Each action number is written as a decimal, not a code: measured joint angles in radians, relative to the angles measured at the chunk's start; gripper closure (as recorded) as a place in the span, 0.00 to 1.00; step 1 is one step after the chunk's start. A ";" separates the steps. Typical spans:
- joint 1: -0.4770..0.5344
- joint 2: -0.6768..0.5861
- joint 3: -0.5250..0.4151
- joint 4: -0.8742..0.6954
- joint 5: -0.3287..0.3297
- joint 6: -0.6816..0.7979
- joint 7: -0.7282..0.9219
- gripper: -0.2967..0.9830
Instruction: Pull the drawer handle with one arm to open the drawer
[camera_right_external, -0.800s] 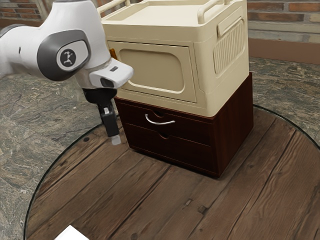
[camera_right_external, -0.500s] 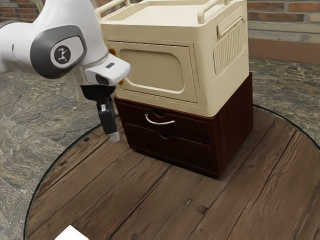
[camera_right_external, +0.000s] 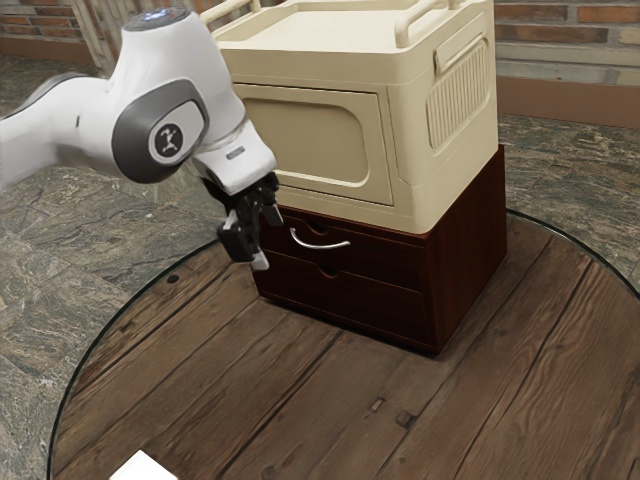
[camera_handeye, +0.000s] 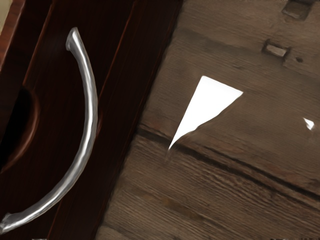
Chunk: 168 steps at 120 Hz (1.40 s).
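My gripper (camera_right_external: 267, 241) is at the left part of the dark brown cabinet's front in the exterior view, its two fingers spread with nothing between them. The curved silver handle (camera_right_external: 320, 245) is on the upper drawer (camera_right_external: 375, 258), a short way to the exterior view's right of the fingertips and apart from them. That drawer is flush with the cabinet front. From the wrist view, the handle (camera_handeye: 90, 110) arcs across the dark drawer face, whole and unobstructed.
A cream cabinet (camera_right_external: 400, 150) with raised rails stands on top of the brown one. Both stand on a round wooden table (camera_right_external: 300, 400). A white piece (camera_right_external: 143, 468) lies near the table's front; a white shape (camera_handeye: 205, 107) is over the wood in the wrist view.
My hand has moved toward the exterior view's right, nearer the handle, and has turned, so both fingers now show apart. The drawer and handle have not moved.
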 joint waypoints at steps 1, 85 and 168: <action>0.000 -0.001 0.000 -0.002 0.000 0.005 0.006 0.34; -0.033 -0.026 0.002 -0.188 -0.025 0.313 0.302 0.69; -0.074 -0.417 0.062 -0.631 -0.036 0.440 0.386 0.84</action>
